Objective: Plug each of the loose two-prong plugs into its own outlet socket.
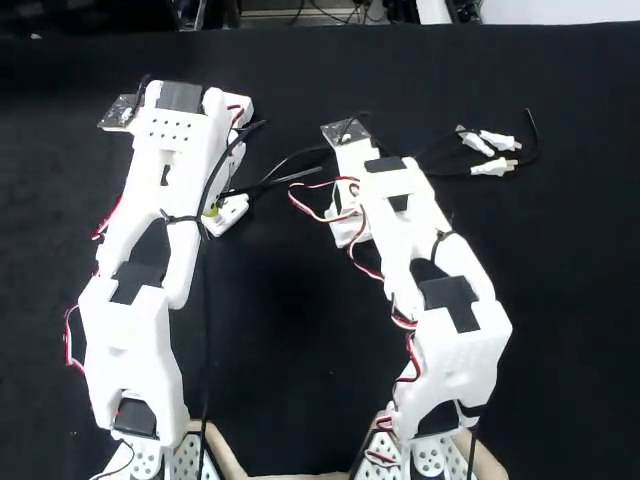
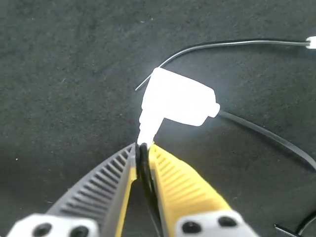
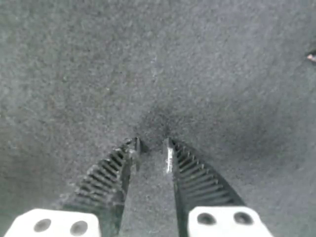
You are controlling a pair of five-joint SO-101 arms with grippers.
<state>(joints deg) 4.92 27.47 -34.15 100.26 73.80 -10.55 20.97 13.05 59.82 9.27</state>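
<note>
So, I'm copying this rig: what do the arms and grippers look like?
The left arm and right arm are blocky white plastic with black motors and red wires. The left gripper has grey and yellow ridged fingers; the right gripper, black.

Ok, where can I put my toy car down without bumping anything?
The black cloth is bare between the left arm and right arm near their bases, and also right of the right arm, below the loose plugs. It's crowded farther up between them: wires, and the left tool pinching a white connector by its cord.
</note>
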